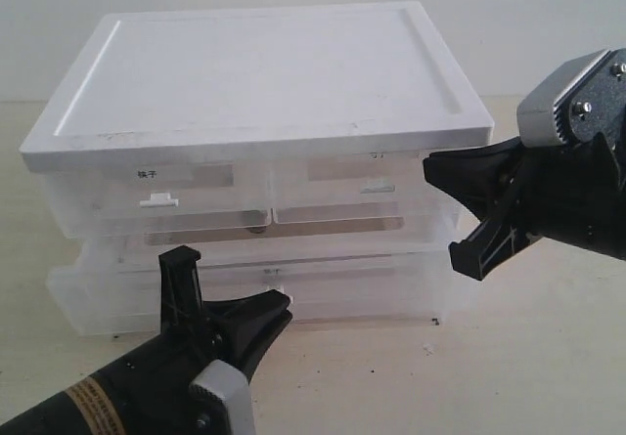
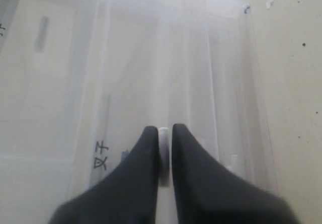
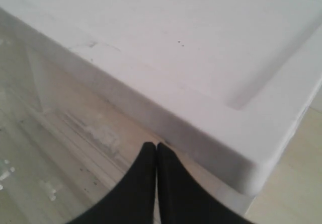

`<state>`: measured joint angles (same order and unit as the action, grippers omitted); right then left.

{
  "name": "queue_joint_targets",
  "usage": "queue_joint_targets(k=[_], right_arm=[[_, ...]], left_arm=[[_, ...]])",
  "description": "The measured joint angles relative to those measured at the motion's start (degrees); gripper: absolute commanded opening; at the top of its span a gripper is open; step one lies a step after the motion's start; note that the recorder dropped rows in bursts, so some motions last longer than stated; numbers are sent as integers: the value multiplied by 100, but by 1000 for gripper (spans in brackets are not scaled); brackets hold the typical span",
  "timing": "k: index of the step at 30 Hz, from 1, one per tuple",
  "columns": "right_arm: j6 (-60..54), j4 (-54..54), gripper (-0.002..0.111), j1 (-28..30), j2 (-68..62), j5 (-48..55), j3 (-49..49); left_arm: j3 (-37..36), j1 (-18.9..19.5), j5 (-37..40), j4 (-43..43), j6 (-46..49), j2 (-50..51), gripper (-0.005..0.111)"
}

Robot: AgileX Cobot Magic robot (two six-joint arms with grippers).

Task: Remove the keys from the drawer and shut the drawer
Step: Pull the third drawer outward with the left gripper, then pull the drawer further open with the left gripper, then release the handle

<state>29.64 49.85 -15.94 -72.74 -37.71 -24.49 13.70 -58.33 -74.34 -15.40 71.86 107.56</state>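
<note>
Pincers work a translucent drawer unit (image 1: 98, 215) on a pale tabletop (image 1: 528, 367). The left pincer (image 2: 164, 131), entering the exterior view at seven o'clock, is pinched tight on the small white handle tab (image 2: 164, 158) of the lower drawer (image 1: 372, 283). The right pincer (image 3: 156, 147), at three o'clock, hangs just beside a corner of the unit's white lid (image 1: 264, 73), fingertips pressed together on nothing. The keys cannot be made out through the cloudy plastic in any view.
</note>
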Motion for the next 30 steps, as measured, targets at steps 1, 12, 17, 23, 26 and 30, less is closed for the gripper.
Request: queue_joint_targets(k=[1, 12, 17, 23, 26, 30], right_arm=[[0, 0, 0, 0, 0, 0, 0], [0, -30, 0, 0, 0, 12, 0], [0, -139, 0, 0, 0, 120, 0], [0, -166, 0, 0, 0, 149, 0], [0, -187, 0, 0, 0, 175, 0], [0, -187, 0, 0, 0, 221, 0]], left_arm=[[-29, -56, 0, -55, 16, 0, 5], [-573, -1311, 62, -862, -334, -508, 5], [-763, -1394, 555, -680, -756, -821, 5], [-763, -1397, 648, -294, -1271, -848, 6], [-763, -1397, 563, -105, -1724, -959, 20], [-765, -1407, 523, -214, -2219, -1223, 51]])
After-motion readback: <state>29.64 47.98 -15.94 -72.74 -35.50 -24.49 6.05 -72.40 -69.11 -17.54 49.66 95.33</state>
